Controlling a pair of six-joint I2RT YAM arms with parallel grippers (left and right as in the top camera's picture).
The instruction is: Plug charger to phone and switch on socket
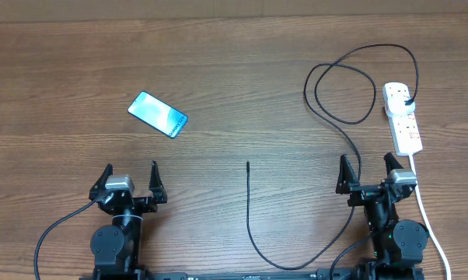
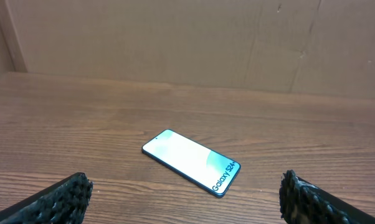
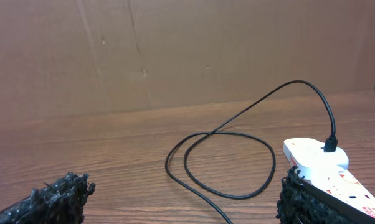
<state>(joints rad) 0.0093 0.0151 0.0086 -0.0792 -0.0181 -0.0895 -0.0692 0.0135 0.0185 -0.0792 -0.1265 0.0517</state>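
Wooden tabletop [image 1: 234, 62], brown board wall behind it in both wrist views.

Charger [image 1: 249, 222]: white plug sat in the far outlet of the socket. The cable looped wide to the socket's left, ran down past the right hand, swung along the near edge and rose to a free tip at mid-table, between the two arms. The tip lay well apart from the phone.

Socket [image 1: 403, 117]: white strip on the right side, just ahead of the right hand, white cord [image 1: 432, 225] trailing to the near edge.

Left hand [image 1: 131, 166] and right hand [image 1: 367, 158]: both fingers spread wide, holding nothing, raised at the near edge.

Phone [image 1: 158, 114]: flat, screen lit and up, lying diagonally ahead of the left hand, clear of its fingers.
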